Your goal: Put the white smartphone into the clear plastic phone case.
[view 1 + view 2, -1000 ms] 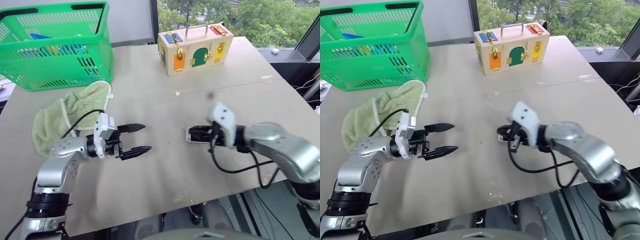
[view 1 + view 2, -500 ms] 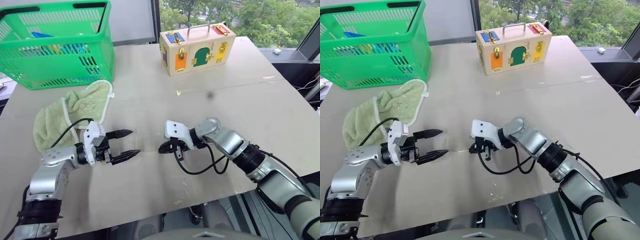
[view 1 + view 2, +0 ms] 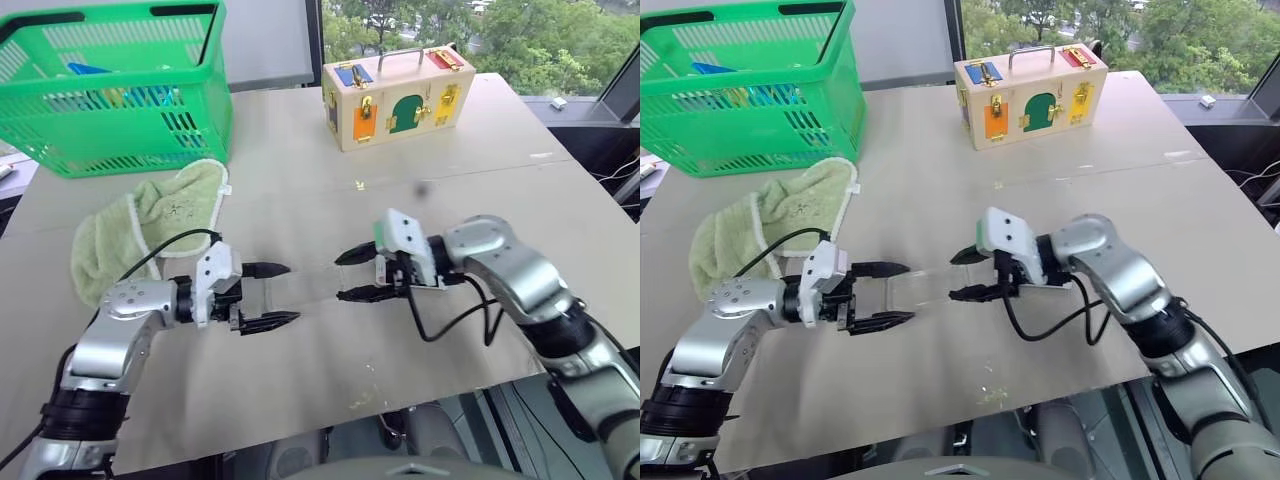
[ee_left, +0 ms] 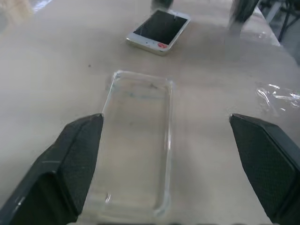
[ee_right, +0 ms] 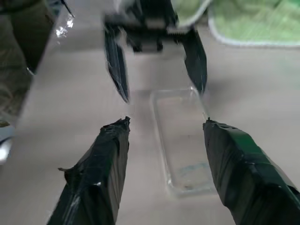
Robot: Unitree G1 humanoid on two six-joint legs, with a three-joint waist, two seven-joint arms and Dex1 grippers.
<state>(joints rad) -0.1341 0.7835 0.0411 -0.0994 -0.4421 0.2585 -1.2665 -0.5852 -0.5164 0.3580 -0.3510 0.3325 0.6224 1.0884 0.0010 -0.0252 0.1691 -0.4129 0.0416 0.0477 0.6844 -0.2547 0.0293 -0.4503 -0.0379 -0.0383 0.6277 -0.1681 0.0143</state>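
Both my end effectors are spread, facing each other across the clear plastic phone case [image 4: 136, 150], which lies flat mid-bench between my left end effector [image 3: 272, 296] and right end effector [image 3: 352, 275]. Its far rim barely shows. The white smartphone [image 4: 158, 31] lies beyond it; no writing is legible.

A green basket [image 3: 120, 85] stands at the table's [image 3: 300, 190] far left, a green towel [image 3: 140, 230] crumpled just in front of it. A wooden latch box [image 3: 403, 95] stands far, right of centre.
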